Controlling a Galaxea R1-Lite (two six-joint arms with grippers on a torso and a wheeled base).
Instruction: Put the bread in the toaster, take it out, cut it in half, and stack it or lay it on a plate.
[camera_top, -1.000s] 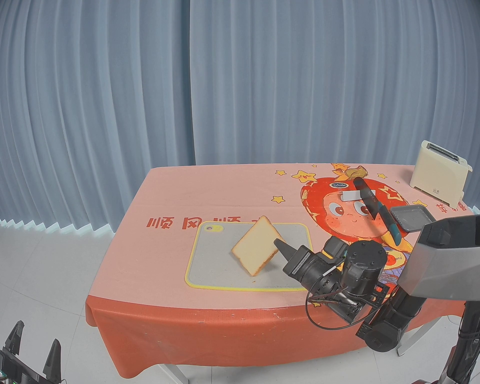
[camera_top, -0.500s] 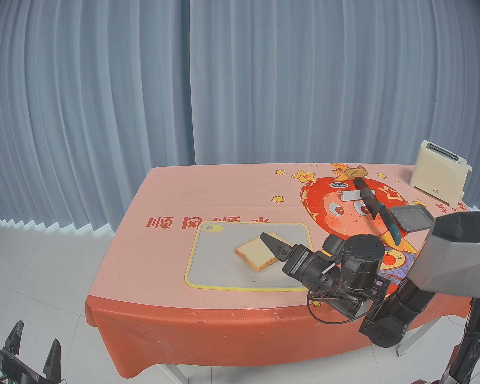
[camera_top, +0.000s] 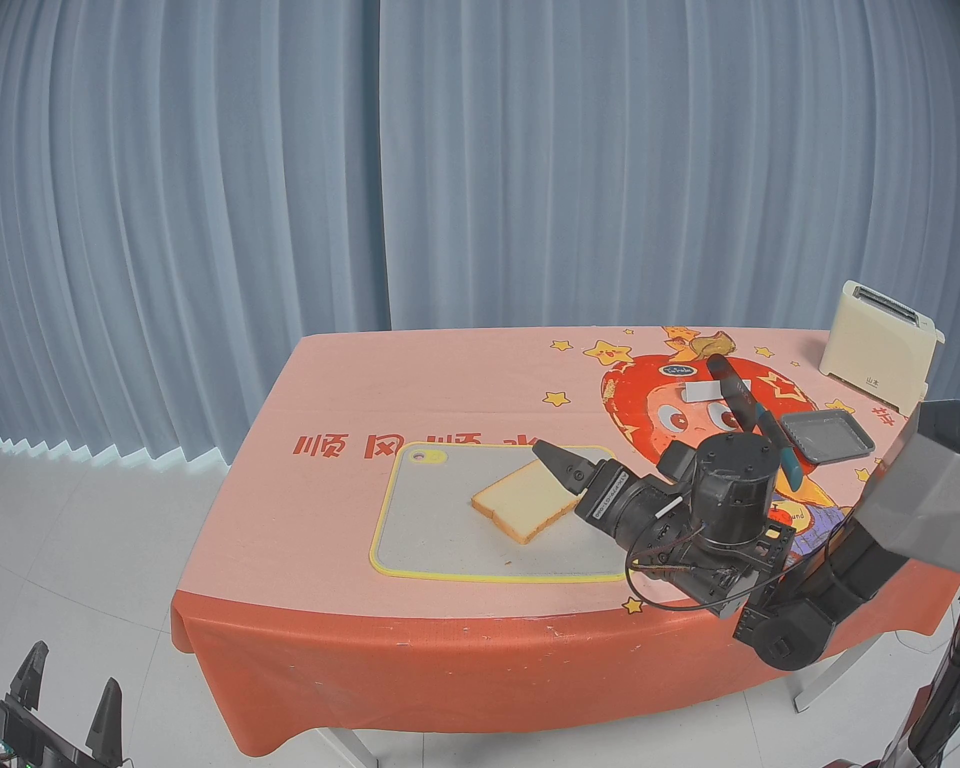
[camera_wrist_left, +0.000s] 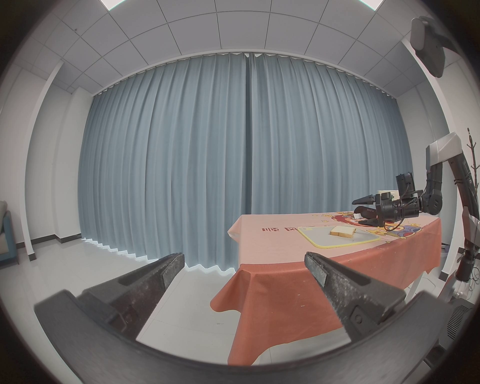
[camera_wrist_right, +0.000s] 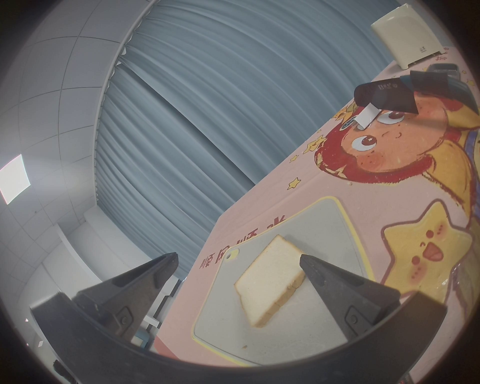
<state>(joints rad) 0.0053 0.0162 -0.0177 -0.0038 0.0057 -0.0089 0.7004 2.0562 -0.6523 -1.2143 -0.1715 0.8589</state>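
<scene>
A slice of bread lies flat on the grey, yellow-rimmed cutting board near the table's front edge. My right gripper hovers open just above the slice's right corner, holding nothing. In the right wrist view its fingers stand wide apart, with the bread on the board beyond them. A knife with a black blade and teal handle rests right of the board. The cream toaster stands at the far right corner. My left gripper hangs open low beside the table, well left of it.
A small grey plate sits by the knife's handle, in front of the toaster. A white tag lies near the blade. The orange cloth left of and behind the board is bare. Curtains close the back.
The bread, tilted up on its edge a second ago, now lies flat on the board. My right gripper has drawn back to the right and slightly away from the slice.
</scene>
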